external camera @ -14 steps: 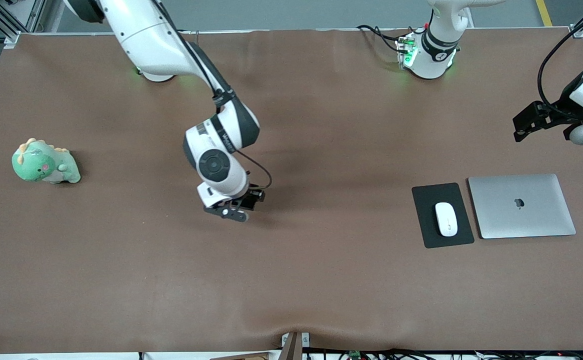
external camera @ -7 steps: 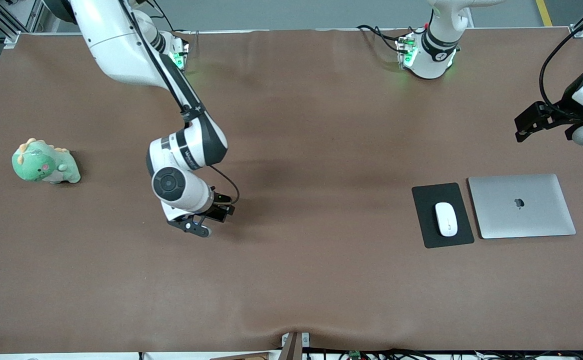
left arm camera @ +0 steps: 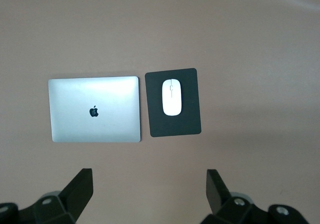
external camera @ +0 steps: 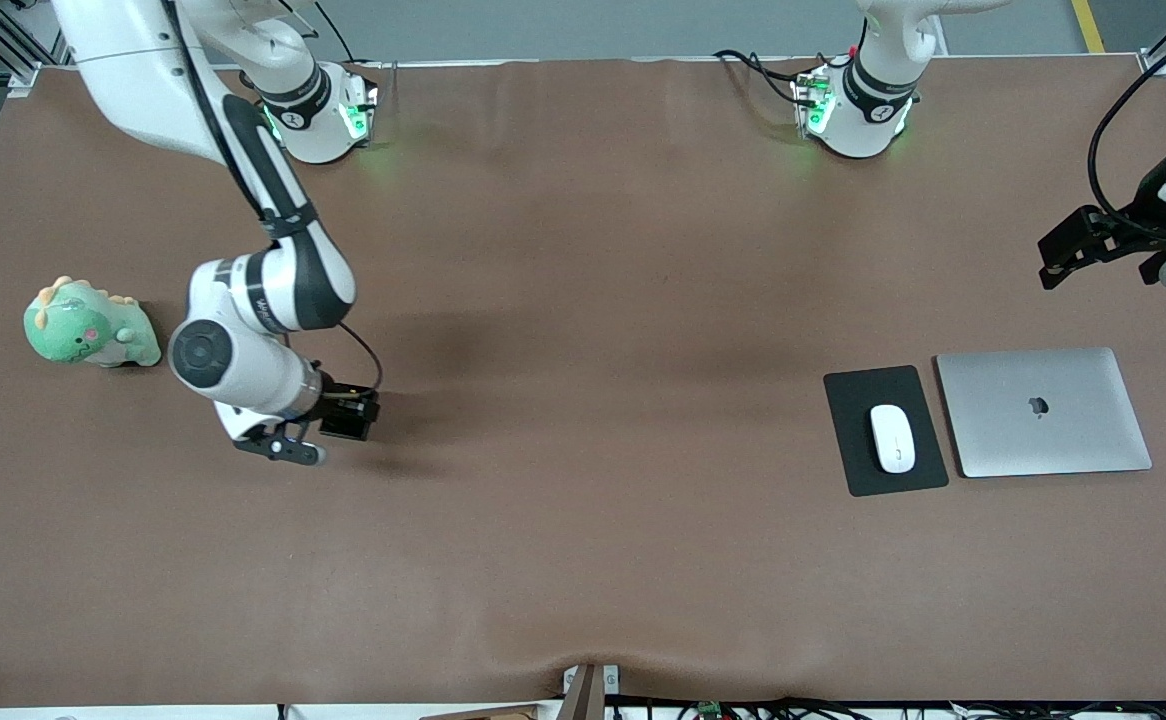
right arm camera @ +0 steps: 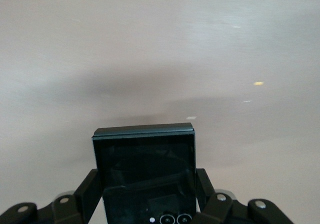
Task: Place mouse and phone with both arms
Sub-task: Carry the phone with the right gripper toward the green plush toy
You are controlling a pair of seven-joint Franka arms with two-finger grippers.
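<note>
Start with the mouse (external camera: 892,438), since it lies nearest the front camera. It rests flat on the black mouse pad (external camera: 884,430), and the pad lies just beside the closed silver laptop (external camera: 1042,411), on the side toward the right arm's end of the table. That looks like a tidy desk spot, so you can judge the mouse part of the job as done. Nothing is touching the mouse. Now look well away from the laptop, toward the right arm's end of the table. There your right gripper (external camera: 328,430) hangs over bare brown table (external camera: 583,560) with its two fingers pressed on the sides of the phone (external camera: 347,415). In the right wrist view the phone (right arm camera: 145,169) sticks out flat from between the fingers, lens end tucked in by the hand, so a side squeeze keeps it level and safe from slipping. The phone is up in the air and not put down, so that half of the job is left. A green dinosaur plush toy (external camera: 89,325) sits even farther from the laptop, close to that arm. Your left gripper (external camera: 1078,245) waits high up, over the table top a bit farther from the front camera than the laptop. Its fingers (left arm camera: 80,189) are spread wide with nothing in them, out of the way.
</note>
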